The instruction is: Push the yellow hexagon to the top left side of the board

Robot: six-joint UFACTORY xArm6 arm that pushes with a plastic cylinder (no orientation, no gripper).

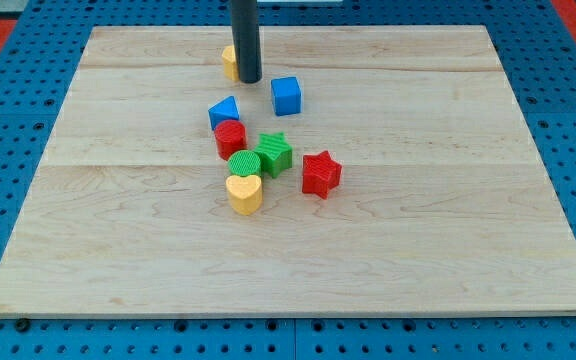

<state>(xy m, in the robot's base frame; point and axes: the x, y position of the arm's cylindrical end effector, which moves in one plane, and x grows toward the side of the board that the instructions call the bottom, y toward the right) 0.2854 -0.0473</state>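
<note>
The yellow hexagon [228, 61] lies near the view's top, a little left of centre, mostly hidden behind my rod. My tip [249, 80] rests on the board right against the hexagon's right side. Only the hexagon's left edge shows.
A blue cube [286, 95] sits right of my tip. Below lie a blue triangle [224, 111], a red cylinder [230, 137], a green star [275, 152], a green cylinder [245, 164], a yellow heart [244, 192] and a red star [320, 173]. The wooden board [118, 200] sits on blue pegboard.
</note>
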